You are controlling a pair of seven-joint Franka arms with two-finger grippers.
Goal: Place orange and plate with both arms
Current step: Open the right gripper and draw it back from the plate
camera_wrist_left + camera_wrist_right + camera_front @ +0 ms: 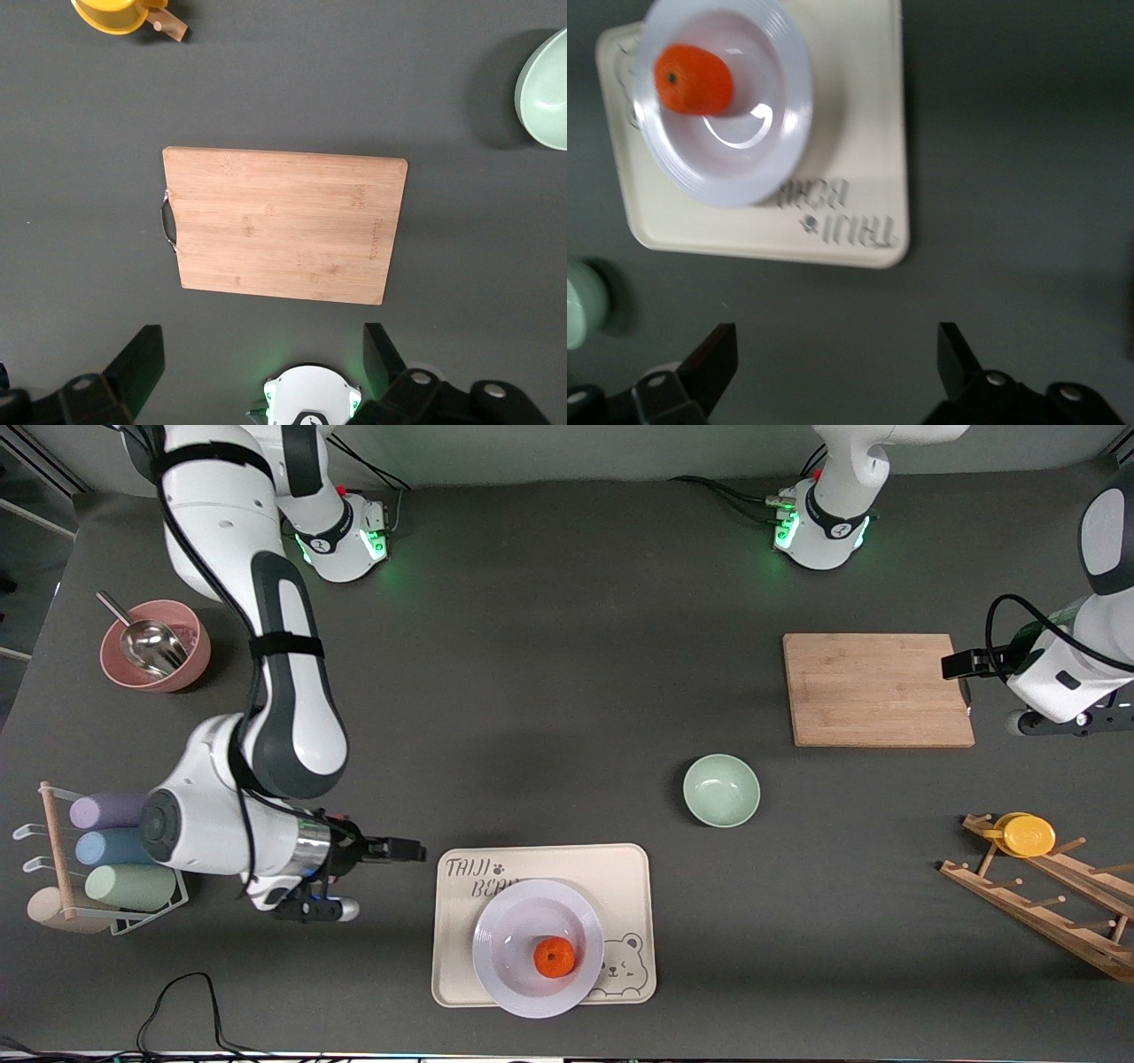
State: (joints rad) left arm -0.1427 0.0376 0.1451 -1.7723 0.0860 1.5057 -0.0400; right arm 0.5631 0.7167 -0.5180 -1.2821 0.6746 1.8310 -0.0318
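Observation:
The orange (555, 957) lies in the white plate (505, 921), which rests on the beige bear tray (620, 877) near the front camera. My right gripper (422, 850) is open and empty over the table beside the tray, toward the right arm's end. The right wrist view shows its open gripper (837, 350), the orange (694, 80) and the plate (788, 115) on the tray (859, 133). My left gripper (946, 664) is open and empty over the edge of the wooden cutting board (873, 689). It also shows in the left wrist view (261, 354).
A pale green bowl (721, 790) stands between board and tray. A pink bowl with a metal scoop (155, 646) and a cup rack (115, 850) are at the right arm's end. A wooden rack with a yellow mug (1028, 834) is at the left arm's end.

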